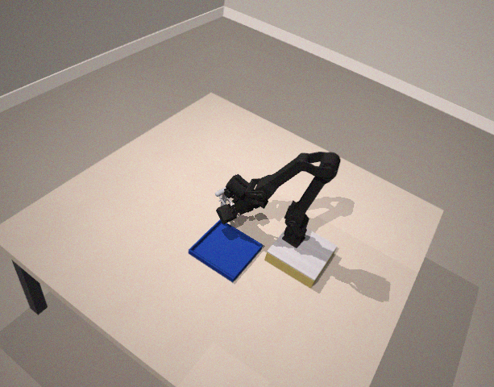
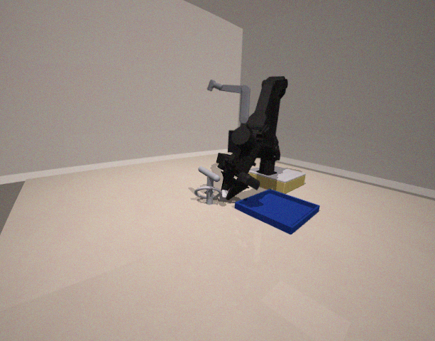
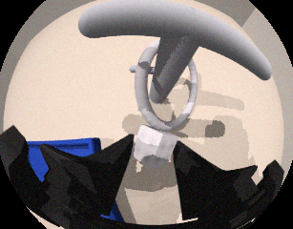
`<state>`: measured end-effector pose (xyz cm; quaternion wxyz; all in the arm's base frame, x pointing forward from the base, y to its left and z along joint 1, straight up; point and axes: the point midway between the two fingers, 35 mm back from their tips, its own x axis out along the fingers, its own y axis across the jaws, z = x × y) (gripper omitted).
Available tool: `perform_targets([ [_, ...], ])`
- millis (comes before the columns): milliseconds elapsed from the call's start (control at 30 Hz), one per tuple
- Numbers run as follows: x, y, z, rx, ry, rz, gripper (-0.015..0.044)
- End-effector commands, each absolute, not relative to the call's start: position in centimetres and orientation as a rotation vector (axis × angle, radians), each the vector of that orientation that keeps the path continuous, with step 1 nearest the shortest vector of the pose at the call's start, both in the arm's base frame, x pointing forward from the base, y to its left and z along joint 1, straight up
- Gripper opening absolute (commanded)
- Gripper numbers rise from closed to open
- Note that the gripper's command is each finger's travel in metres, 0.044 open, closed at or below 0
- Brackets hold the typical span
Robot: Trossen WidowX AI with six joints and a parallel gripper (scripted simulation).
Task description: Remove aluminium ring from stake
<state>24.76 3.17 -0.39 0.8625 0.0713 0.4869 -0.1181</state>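
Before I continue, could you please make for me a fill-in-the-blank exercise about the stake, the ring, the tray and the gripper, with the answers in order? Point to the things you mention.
1. The aluminium ring (image 2: 200, 195) (image 3: 142, 97) goes around the ____ of the steel stake (image 2: 209, 182) (image 3: 172, 67).
2. The steel stake carries a ____ at its top, wider than the ring's opening.
3. The gripper (image 1: 231, 208) (image 2: 226, 195) (image 3: 154, 141) is shut on the ring's pale ____.
4. The tray (image 1: 226, 251) (image 2: 279, 209) (image 3: 65, 143) is coloured ____.

Missing words: post; cross-bar; tab; blue.
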Motion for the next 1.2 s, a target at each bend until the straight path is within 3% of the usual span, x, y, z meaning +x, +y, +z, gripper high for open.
perform_targets([
  [0, 24.8, 3.2, -0.4, 0.15, 1.021, -0.248, 0.0033],
  [133, 24.8, 3.2, -0.3, 0.15, 1.021, -0.248, 0.0],
  [1167, 25.5, 4.0, 2.7, 0.126, 1.161, -0.268, 0.0],
])
